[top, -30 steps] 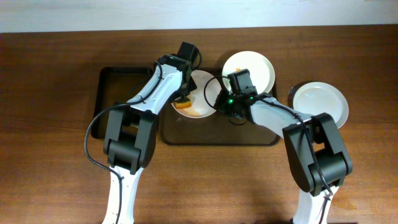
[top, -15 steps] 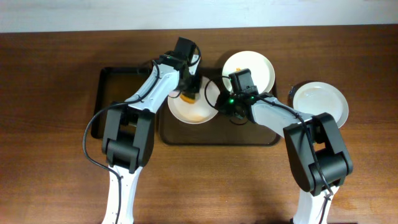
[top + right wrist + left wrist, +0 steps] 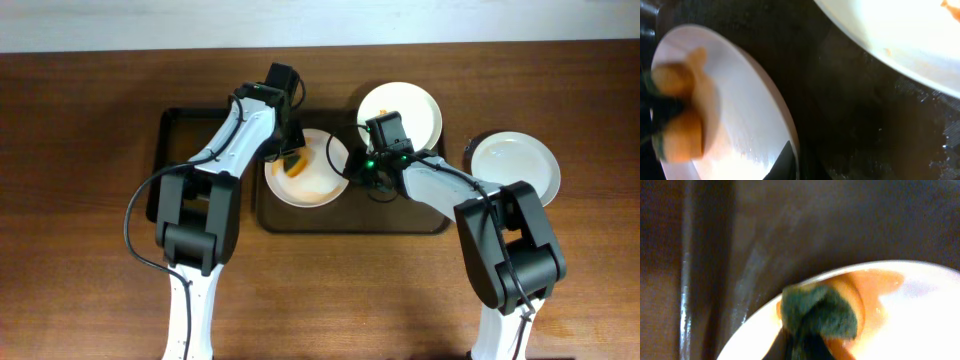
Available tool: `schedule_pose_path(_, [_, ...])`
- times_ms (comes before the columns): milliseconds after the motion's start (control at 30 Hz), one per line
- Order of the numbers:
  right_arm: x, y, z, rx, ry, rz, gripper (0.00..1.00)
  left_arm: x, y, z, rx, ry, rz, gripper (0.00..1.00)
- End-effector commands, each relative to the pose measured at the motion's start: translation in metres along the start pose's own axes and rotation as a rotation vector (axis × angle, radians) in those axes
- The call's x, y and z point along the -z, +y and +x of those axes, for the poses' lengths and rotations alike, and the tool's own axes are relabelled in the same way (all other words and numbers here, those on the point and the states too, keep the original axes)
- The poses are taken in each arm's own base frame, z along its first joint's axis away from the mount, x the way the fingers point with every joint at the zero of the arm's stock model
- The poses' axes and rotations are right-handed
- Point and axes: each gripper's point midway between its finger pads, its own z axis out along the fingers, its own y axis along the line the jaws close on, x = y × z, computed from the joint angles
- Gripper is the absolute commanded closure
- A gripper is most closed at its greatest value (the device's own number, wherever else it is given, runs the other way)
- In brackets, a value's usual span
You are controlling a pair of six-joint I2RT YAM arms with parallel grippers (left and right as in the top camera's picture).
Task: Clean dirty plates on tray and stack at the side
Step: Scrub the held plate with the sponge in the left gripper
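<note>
A white plate [image 3: 318,178] with an orange sauce smear lies on the left part of the dark brown tray [image 3: 350,218]. My left gripper [image 3: 288,155] is shut on a green and orange sponge [image 3: 294,166] and presses it on the plate's left side. In the left wrist view the sponge [image 3: 820,312] sits on the smear of the plate [image 3: 920,310]. My right gripper [image 3: 353,166] is shut on this plate's right rim [image 3: 790,145]. A second plate [image 3: 412,108] with a little orange on it lies at the tray's back right. A third, plain white plate [image 3: 515,165] lies on the table to the right.
A smaller black tray [image 3: 190,140] stands left of the brown tray, under my left arm. The second plate's edge [image 3: 900,40] is close above my right gripper. The wooden table [image 3: 90,250] runs around both trays.
My left gripper has swept the sponge toward the back of the plate and then back left. The plate has shifted a little to the left and front. The right arm has held still.
</note>
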Motion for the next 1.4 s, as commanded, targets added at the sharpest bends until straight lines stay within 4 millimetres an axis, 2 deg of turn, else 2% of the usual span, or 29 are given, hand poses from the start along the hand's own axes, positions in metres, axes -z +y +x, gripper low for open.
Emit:
schedule_pose_path(0, [-0.010,-0.017,0.009,-0.027,0.028,0.045,0.96,-0.002,0.000,0.059,0.178,0.294,0.061,1.00])
schedule_pose_path(67, [-0.010,-0.017,0.009,-0.027,0.032,0.040,0.96,0.006,-0.019,0.071,0.195,0.383,0.171,1.00])
schedule_pose_path(133, [-0.010,-0.017,0.009,-0.027,0.032,0.040,0.96,0.011,-0.034,0.074,0.223,0.422,0.251,1.00])
schedule_pose_path(200, [-0.010,-0.017,0.009,-0.027,0.032,0.040,0.96,0.017,-0.033,0.088,0.434,0.515,0.199,1.00])
schedule_pose_path(233, [-0.010,-0.017,0.009,-0.027,0.032,0.040,0.96,0.016,-0.033,0.087,0.489,0.512,0.182,1.00])
schedule_pose_path(367, [-0.010,-0.017,0.009,-0.027,0.031,0.041,0.96,0.003,-0.007,0.069,0.673,0.380,0.019,1.00])
schedule_pose_path(500, [-0.010,-0.017,0.009,-0.027,0.031,0.041,0.96,-0.005,0.034,0.045,0.850,0.145,-0.186,1.00])
schedule_pose_path(567, [-0.010,-0.017,0.009,-0.027,0.031,0.040,0.96,-0.007,0.037,0.028,0.853,0.042,-0.187,1.00])
schedule_pose_path(600, [-0.010,-0.017,0.009,-0.027,0.031,0.040,0.96,-0.009,0.031,0.021,0.815,0.016,-0.158,1.00])
schedule_pose_path(667, [-0.010,-0.017,0.009,-0.027,0.031,0.041,0.96,-0.011,0.016,0.001,0.623,-0.065,-0.100,1.00])
schedule_pose_path(733, [-0.010,-0.017,0.009,-0.027,0.031,0.041,0.96,-0.009,-0.001,-0.023,0.292,-0.178,-0.076,1.00])
schedule_pose_path(800, [-0.010,-0.017,0.009,-0.027,0.031,0.041,0.96,-0.007,-0.016,-0.035,0.052,-0.227,-0.051,1.00])
schedule_pose_path(867, [-0.010,-0.017,0.009,-0.027,0.032,0.040,0.96,-0.005,-0.023,-0.043,-0.212,-0.253,-0.056,1.00])
schedule_pose_path(967, [-0.010,-0.017,0.009,-0.027,0.031,0.041,0.96,-0.003,-0.041,-0.042,-0.297,-0.243,0.042,1.00])
schedule_pose_path(1033, [-0.010,-0.017,0.009,-0.027,0.032,0.041,0.96,0.023,-0.063,-0.032,-0.385,-0.178,0.240,1.00])
schedule_pose_path(1067, [-0.010,-0.017,0.009,-0.027,0.032,0.041,0.96,0.052,-0.064,-0.033,-0.388,-0.171,0.318,1.00])
schedule_pose_path(1167, [-0.010,-0.016,0.010,-0.027,0.035,0.037,0.96,0.144,-0.032,-0.048,-0.326,-0.258,0.370,1.00])
schedule_pose_path(1200, [-0.009,-0.013,0.009,-0.026,0.038,0.024,0.87,0.163,-0.022,-0.048,-0.311,-0.276,0.368,1.00])
schedule_pose_path(1233, [-0.006,-0.003,0.004,0.037,0.051,-0.026,0.78,0.176,-0.012,-0.048,-0.314,-0.293,0.362,1.00])
schedule_pose_path(1267, [-0.002,0.003,-0.004,0.067,0.046,-0.049,0.70,0.179,-0.005,-0.046,-0.320,-0.286,0.353,1.00])
schedule_pose_path(1367, [-0.003,-0.005,-0.015,0.083,-0.010,0.024,0.66,0.178,0.013,-0.052,-0.284,-0.283,0.335,1.00])
